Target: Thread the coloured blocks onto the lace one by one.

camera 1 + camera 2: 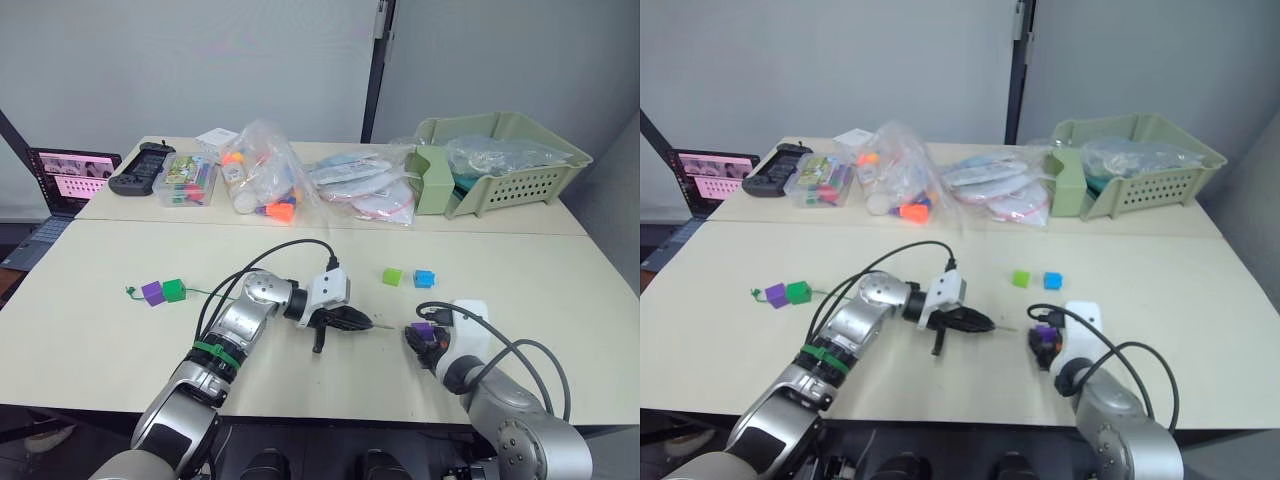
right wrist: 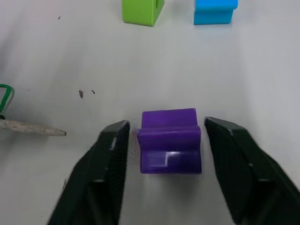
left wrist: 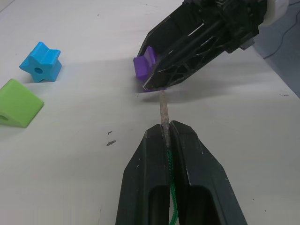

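Note:
My left gripper (image 3: 165,129) is shut on the lace, whose stiff greyish tip (image 3: 163,110) sticks out past the fingers toward a purple block (image 2: 169,140) lying on the table. My right gripper (image 2: 167,123) is open and straddles that block, with a narrow gap on each side. The lace's green cord (image 1: 205,292) trails left to another purple block (image 1: 152,292) and a dark green block (image 1: 174,290) sitting near its knotted end. A light green block (image 1: 392,276) and a blue block (image 1: 425,278) lie loose just beyond the grippers.
At the back of the table stand a pale green basket (image 1: 530,175), clear bags of toys (image 1: 265,180), a box of coloured items (image 1: 187,180) and a black controller (image 1: 140,168). A laptop (image 1: 70,175) sits off the far left. Black cables loop over both arms.

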Controlling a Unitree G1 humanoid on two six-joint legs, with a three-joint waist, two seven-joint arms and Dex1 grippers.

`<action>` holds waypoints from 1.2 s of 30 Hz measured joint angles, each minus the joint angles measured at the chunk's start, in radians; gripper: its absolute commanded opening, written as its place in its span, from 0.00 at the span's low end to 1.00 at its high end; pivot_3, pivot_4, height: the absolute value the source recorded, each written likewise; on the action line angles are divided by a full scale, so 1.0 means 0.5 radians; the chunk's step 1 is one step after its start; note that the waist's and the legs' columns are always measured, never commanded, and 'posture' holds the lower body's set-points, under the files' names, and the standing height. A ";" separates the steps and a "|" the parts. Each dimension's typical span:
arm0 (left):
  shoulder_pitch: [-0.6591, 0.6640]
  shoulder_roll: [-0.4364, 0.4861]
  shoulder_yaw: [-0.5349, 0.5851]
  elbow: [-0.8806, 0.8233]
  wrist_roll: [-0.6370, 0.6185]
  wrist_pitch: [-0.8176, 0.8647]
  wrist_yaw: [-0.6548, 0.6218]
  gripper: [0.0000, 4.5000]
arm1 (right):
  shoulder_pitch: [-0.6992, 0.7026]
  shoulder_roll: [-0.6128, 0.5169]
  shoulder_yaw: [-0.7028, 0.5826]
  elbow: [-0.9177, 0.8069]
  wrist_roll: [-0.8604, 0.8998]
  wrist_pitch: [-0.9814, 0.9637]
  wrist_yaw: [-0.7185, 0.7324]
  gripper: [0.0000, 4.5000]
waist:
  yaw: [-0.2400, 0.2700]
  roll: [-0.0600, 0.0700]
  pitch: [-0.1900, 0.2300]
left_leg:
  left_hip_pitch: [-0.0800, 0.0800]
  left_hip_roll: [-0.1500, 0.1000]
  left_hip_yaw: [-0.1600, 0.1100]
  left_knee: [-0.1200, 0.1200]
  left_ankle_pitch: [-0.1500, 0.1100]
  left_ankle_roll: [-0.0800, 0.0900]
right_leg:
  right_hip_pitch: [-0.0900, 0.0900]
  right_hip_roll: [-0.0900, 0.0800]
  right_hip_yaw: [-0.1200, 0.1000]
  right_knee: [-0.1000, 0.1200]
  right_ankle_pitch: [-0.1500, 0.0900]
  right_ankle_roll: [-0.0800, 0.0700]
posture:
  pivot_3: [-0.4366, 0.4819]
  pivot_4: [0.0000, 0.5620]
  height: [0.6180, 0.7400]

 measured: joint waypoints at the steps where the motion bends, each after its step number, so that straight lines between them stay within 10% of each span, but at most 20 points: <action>1: 0.004 0.000 0.000 -0.001 0.000 0.001 0.003 0.00 | -0.004 -0.027 -0.028 -0.029 0.031 0.041 0.023 0.95 | 0.001 0.000 0.000 | 0.000 0.000 0.000 0.000 0.000 0.000 | 0.000 0.000 0.000 0.000 0.000 0.000 | 0.48 0.27 0.97; 9: 0.059 0.014 0.001 -0.052 -0.002 0.008 0.026 0.00 | -0.383 -0.852 -0.362 -0.101 0.384 0.362 0.582 1.00 | -0.001 0.002 0.001 | 0.000 0.000 0.001 -0.002 0.000 0.001 | 0.003 0.000 0.000 -0.009 0.000 0.001 | 0.48 0.27 0.97; 16: 0.085 0.033 0.010 -0.131 -0.006 0.043 0.057 0.00 | -0.423 -2.173 0.246 0.335 0.297 -0.475 1.566 1.00 | 0.001 0.002 0.001 | 0.000 0.003 0.002 -0.004 0.000 0.001 | 0.010 0.002 -0.002 -0.026 -0.002 0.003 | 0.48 0.27 0.97; 26: 0.166 0.030 0.001 -0.298 -0.008 0.113 0.105 0.00 | -0.956 -2.080 0.952 1.095 -0.190 -1.475 2.228 1.00 | 0.004 0.002 0.001 | -0.002 0.002 0.005 -0.001 0.000 0.001 | 0.007 0.001 0.001 -0.023 -0.001 0.003 | 0.48 0.27 0.97; 36: 0.215 0.059 0.000 -0.401 -0.008 0.187 0.164 0.00 | -1.171 -1.833 1.166 1.439 -0.463 -1.669 2.398 1.00 | 0.013 0.003 0.001 | -0.005 0.001 0.003 0.001 0.000 0.001 | 0.003 -0.001 0.000 -0.021 0.000 0.004 | 0.48 0.27 0.97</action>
